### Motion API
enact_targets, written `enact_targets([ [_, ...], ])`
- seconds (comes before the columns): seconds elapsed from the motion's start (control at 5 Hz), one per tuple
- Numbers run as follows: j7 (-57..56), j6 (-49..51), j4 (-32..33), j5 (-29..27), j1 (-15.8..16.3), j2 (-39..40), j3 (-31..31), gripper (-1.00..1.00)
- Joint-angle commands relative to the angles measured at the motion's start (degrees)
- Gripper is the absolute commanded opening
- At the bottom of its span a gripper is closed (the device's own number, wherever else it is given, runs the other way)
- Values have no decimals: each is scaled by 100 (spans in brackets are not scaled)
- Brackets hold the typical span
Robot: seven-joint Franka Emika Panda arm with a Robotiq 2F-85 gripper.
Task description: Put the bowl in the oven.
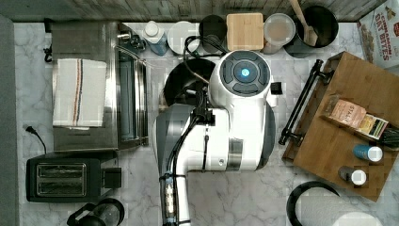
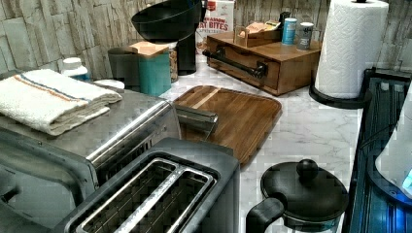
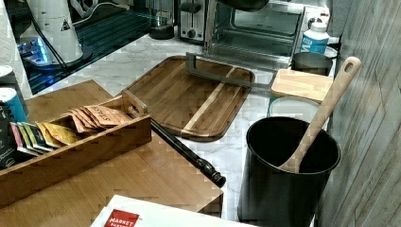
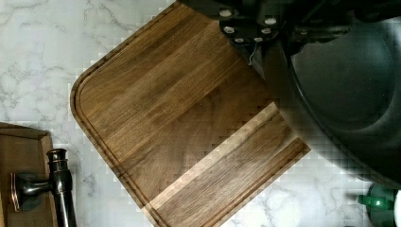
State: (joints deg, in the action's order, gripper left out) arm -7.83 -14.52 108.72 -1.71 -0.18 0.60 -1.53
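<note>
The bowl (image 2: pixel 167 19), round, black and shallow, hangs in the air above the wooden cutting board (image 2: pixel 233 116), tilted, as my left view shows it. In my wrist view the bowl (image 4: pixel 350 94) sits right against the gripper (image 4: pixel 250 33), whose fingers clamp its rim, with the cutting board (image 4: pixel 179 118) and the marble counter (image 4: pixel 38 61) far below. In my top view the white arm (image 1: pixel 226 127) covers most of the bowl (image 1: pixel 186 80), which lies just to the top view's right of the oven (image 1: pixel 94 84).

The oven (image 3: pixel 255 33) stands with its glass door dropped open in my right view, the dark cavity showing behind it, and the underside of the bowl (image 3: pixel 243 4) peeks in just above it. A folded striped towel (image 1: pixel 79 92) rests on the oven's roof. A black two-slot toaster (image 1: pixel 70 178) stands beside the oven. A black pot (image 3: pixel 283 175) with a wooden spoon (image 3: pixel 321 113) stands by the wall.
</note>
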Motion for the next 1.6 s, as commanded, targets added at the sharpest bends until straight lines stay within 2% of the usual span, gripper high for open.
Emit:
enact_targets([
  [0.2,-459,-397,346,315,38,-243,54,-100],
  [0.6,-2561,-909,-460,1019,447,642,482,-100],
  [0.8,-3125,-1136,-837,1333,690,1104,635,-100],
  [1.0,-3226,-1160,-1049,1329,751,1459,791,-100],
  [1.2,-3733,-1495,-984,699,566,1495,1040,-100],
  [1.4,-4180,-1923,-839,-158,273,1535,1302,-100],
  [1.6,-4383,-2115,-799,-659,185,1677,1381,-100],
])
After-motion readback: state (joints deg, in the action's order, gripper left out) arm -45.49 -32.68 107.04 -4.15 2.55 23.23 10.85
